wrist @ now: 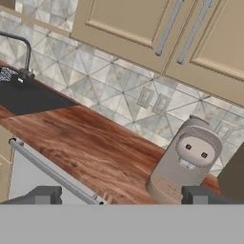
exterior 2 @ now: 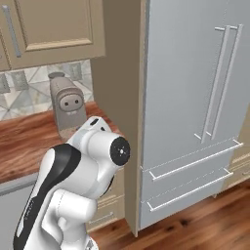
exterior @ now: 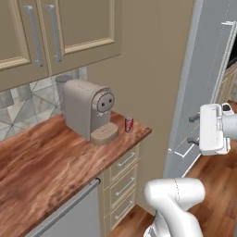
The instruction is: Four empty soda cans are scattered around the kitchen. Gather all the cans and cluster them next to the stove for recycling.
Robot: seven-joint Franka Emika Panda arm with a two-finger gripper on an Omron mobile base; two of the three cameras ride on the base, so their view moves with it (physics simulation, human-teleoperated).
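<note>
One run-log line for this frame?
gripper: open, empty | soda can: upright on counter, right of coffee machine | arm: off counter, not reaching

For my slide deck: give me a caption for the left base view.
Red soda can beside the coffee machine on a wooden counter; open end effector off its end.

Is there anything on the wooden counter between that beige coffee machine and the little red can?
No. In the left base view the red soda can stands just right of the beige coffee machine, with bare wooden counter between.
</note>
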